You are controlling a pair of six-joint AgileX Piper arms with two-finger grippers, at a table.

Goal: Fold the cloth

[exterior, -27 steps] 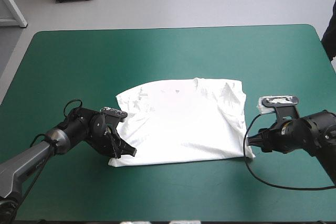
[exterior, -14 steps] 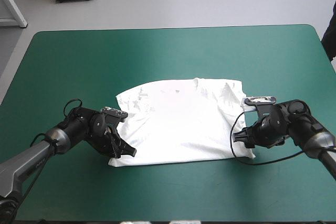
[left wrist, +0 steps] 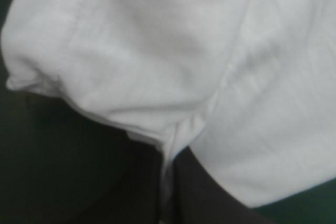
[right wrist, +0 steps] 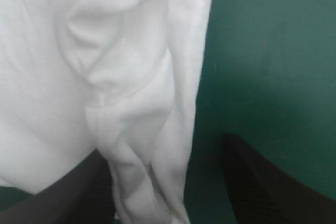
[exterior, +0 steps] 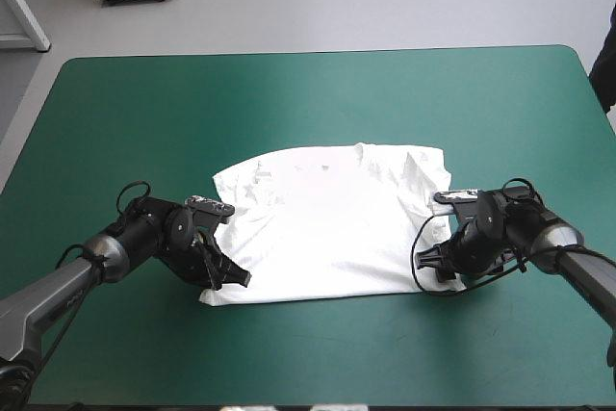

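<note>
1. High view: the T-shirt point(exterior: 332, 228) lies spread flat on the teal-green table point(exterior: 289, 93). It is midway between the left and right edges and nearer the near edge than the far one, with its neckline toward the far edge. The cloth is creased around the shoulders. A few faint grey marks point(exterior: 318, 168) just below the neckline are too small to read. The left gripper point(exterior: 229, 277) sits low at the shirt's near left corner, touching the cloth. The right gripper point(exterior: 435, 271) sits at the near right corner, on the shirt's edge.

2. Left wrist view: the left gripper's black fingers point(left wrist: 210, 198) are all but closed, with a thin fold of white cloth pinched between them. Ahead of them the shirt fills most of the view, and a seam point(left wrist: 226, 77) runs away from the grip. Dark cover shows beside the shirt.

3. Right wrist view: the right gripper's black fingers point(right wrist: 273, 192) stand wide apart and clamp nothing. The shirt's side edge, rumpled into soft folds, lies in the gap close to one finger. Bare teal-green cover lies next to the other finger.
</note>
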